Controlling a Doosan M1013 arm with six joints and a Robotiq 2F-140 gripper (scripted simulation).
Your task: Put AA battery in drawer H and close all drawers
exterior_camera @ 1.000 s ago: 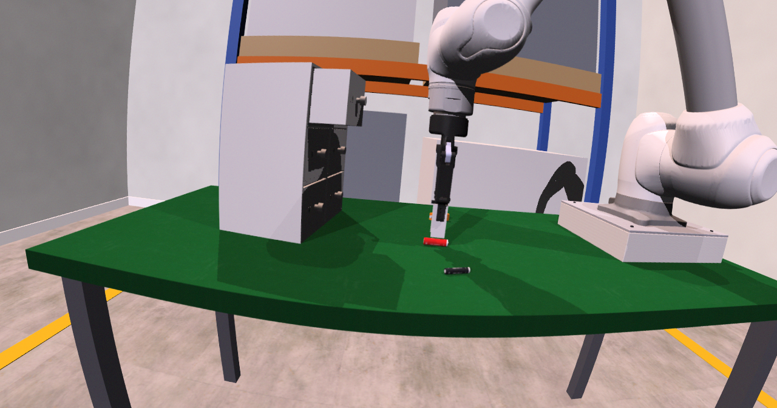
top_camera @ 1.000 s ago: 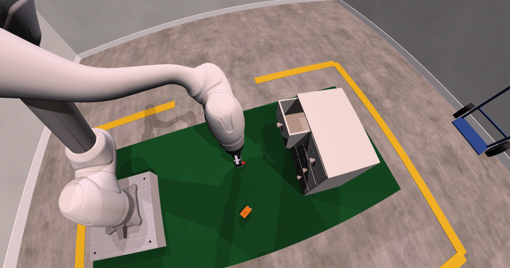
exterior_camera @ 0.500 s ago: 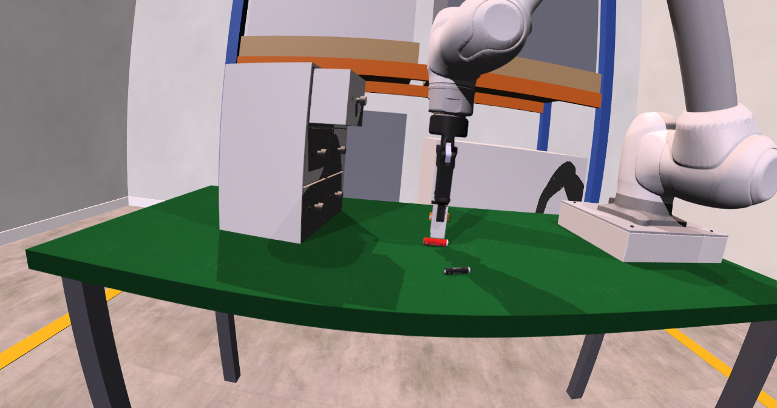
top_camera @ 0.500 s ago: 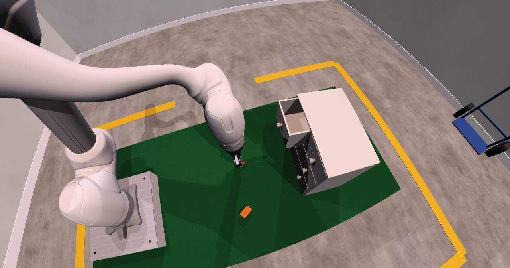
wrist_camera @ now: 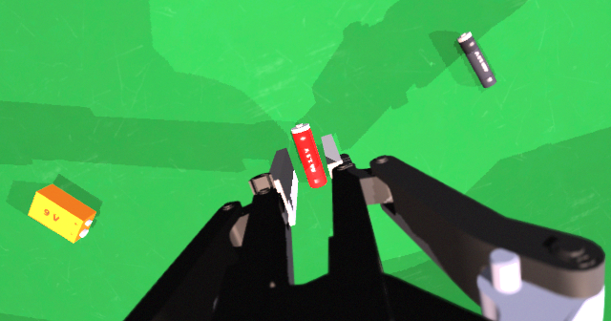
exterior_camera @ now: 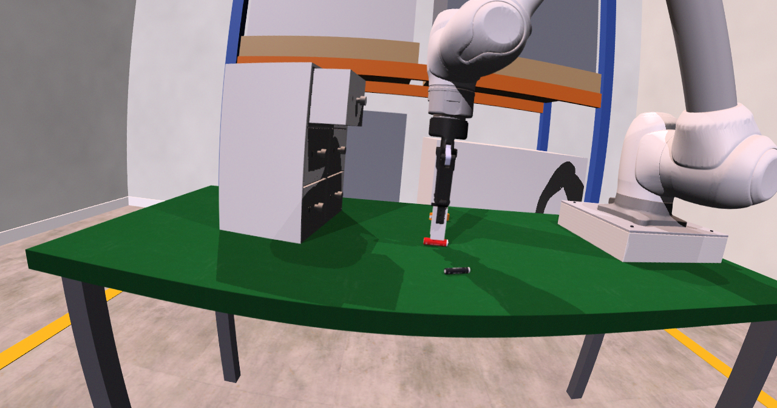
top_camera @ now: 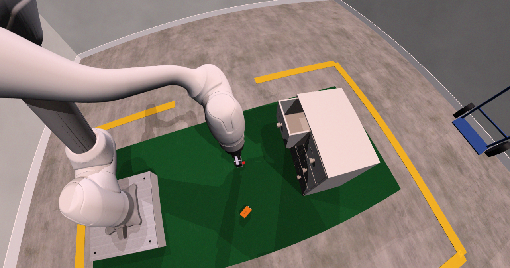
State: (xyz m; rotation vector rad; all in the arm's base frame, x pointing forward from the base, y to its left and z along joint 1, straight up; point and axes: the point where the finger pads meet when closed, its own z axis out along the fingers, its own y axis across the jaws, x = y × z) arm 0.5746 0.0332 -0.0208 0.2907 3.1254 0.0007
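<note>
From the top, the pincer [top_camera: 238, 162] [exterior_camera: 437, 231] [wrist_camera: 308, 159] is low, an open drawer [top_camera: 298, 138] [exterior_camera: 330, 96] at its two o'clock; its letter is unreadable.

Outside view: the wrist points down at the red battery [top_camera: 243, 162] [exterior_camera: 434, 241] [wrist_camera: 309, 156] on the table [exterior_camera: 374, 275] [wrist_camera: 239, 39].

Wrist view: narrowly open fingers flank it; grasping seems in hand, closing likely next.

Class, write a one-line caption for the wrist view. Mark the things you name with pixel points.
Open black gripper [top_camera: 238, 162] [exterior_camera: 436, 236] [wrist_camera: 308, 159] astride a red cylindrical battery [top_camera: 243, 162] [exterior_camera: 434, 241] [wrist_camera: 309, 156], between an orange-and-yellow 9 V block [top_camera: 245, 211] [wrist_camera: 62, 213] and a dark cylindrical cell [exterior_camera: 456, 270] [wrist_camera: 477, 60].
</note>
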